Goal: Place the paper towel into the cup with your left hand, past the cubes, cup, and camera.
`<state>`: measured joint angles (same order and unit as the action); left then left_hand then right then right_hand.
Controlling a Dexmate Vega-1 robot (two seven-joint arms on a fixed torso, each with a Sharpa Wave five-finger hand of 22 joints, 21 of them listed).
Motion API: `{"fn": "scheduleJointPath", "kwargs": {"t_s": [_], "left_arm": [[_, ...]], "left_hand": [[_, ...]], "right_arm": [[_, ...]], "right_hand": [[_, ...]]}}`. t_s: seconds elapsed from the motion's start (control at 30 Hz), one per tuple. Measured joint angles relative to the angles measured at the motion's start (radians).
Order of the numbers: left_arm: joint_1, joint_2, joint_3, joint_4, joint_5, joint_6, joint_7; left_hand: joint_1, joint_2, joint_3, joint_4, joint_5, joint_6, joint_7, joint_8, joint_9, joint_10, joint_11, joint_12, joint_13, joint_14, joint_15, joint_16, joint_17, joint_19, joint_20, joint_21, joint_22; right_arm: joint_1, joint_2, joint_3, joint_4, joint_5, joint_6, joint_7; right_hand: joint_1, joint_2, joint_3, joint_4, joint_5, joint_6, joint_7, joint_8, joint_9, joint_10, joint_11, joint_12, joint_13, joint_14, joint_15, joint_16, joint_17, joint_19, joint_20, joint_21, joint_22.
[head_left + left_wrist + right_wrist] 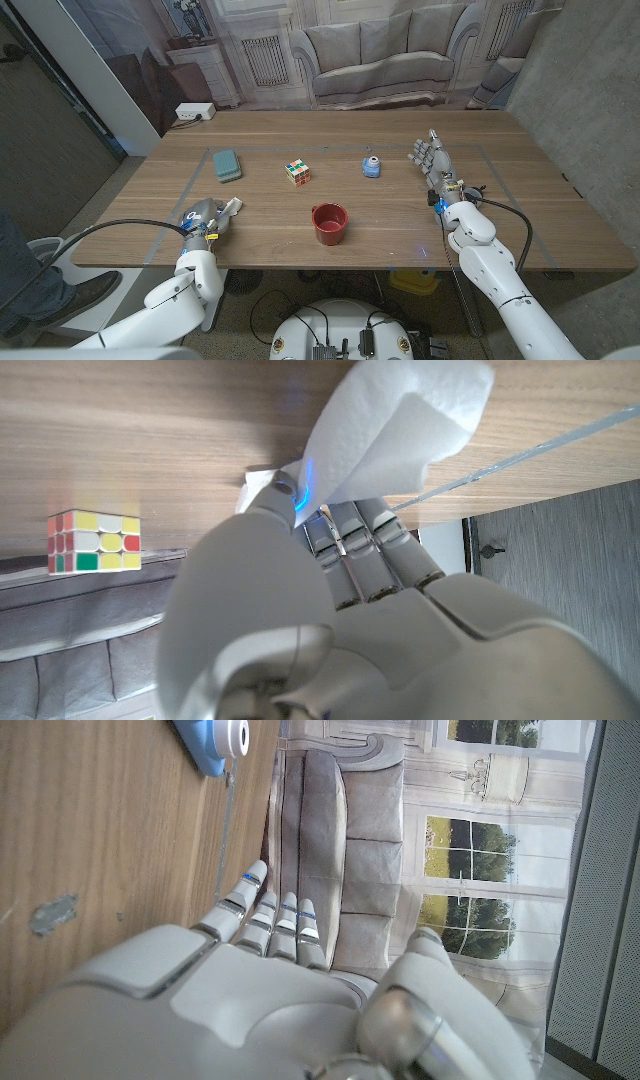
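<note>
Left hand [203,219] near the table's [400,230] front-left edge, fingers closed around a white paper towel [231,206]; a bit of towel sticks out toward the table middle. In the left wrist view the towel [395,435] fans out past the fingers [370,555], pinched against the thumb, just over the wood. Teal sponge [227,164] lies flat farther back on the left, well apart from the hand. Rubik's cube [297,172] sits mid-table, right of the sponge; it also shows in the left wrist view [94,542], beyond the hand. Red cup [329,223] stands upright near the front middle, opening up, between the two hands and well apart from the towel. Small blue camera [371,166] sits back-right of the cube; the right wrist view catches it [214,744] beyond the fingertips. Right hand [432,160] on the right side, near the camera but not touching, fingers straight and slightly apart, holding nothing; right wrist view shows the hand [240,980] standing on its edge beside the wood. White power strip [194,112] at the table's far-left corner. Sofa backdrop [380,55] behind the table.
</note>
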<state>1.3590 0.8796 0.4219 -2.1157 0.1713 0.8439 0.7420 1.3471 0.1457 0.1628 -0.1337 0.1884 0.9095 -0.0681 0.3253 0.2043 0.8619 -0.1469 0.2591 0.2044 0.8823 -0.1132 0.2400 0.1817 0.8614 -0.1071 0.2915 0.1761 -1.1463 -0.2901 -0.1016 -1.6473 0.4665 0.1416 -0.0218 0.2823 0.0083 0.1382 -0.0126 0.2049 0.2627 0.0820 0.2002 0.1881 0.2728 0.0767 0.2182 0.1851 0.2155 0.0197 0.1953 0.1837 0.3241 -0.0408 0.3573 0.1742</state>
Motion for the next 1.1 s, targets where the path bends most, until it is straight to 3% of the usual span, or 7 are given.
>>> {"fn": "scheduleJointPath", "kwargs": {"t_s": [0.37,1.1], "left_arm": [[0.009,-0.012,-0.024,-0.010,0.019,-0.020,0.029],[0.040,-0.005,-0.079,-0.073,0.034,-0.026,0.025]], "left_hand": [[0.016,-0.005,0.021,0.002,-0.004,0.111,0.008,0.035,0.003,0.116,-0.007,0.000,0.003,0.124,-0.043,-0.004,0.002,0.086,-0.010,0.019,0.001],[0.026,-0.015,0.033,0.006,-0.004,0.128,0.015,0.038,-0.002,0.125,-0.009,-0.012,0.017,0.137,-0.051,-0.019,0.007,0.095,-0.003,0.022,0.001]], "right_arm": [[-0.002,-0.003,-0.001,-0.007,0.003,0.004,0.007],[-0.006,-0.006,-0.001,-0.015,0.008,0.009,0.019]], "right_hand": [[0.000,0.000,-0.004,-0.004,0.000,0.000,0.000,0.000,0.000,0.000,0.000,0.000,0.000,0.000,0.000,0.000,0.000,0.000,0.000,0.000,0.000],[0.000,0.000,-0.004,-0.004,0.000,0.000,0.000,0.000,0.000,0.000,0.000,0.000,0.000,0.000,0.000,0.000,0.000,0.000,0.000,-0.009,0.000]]}}
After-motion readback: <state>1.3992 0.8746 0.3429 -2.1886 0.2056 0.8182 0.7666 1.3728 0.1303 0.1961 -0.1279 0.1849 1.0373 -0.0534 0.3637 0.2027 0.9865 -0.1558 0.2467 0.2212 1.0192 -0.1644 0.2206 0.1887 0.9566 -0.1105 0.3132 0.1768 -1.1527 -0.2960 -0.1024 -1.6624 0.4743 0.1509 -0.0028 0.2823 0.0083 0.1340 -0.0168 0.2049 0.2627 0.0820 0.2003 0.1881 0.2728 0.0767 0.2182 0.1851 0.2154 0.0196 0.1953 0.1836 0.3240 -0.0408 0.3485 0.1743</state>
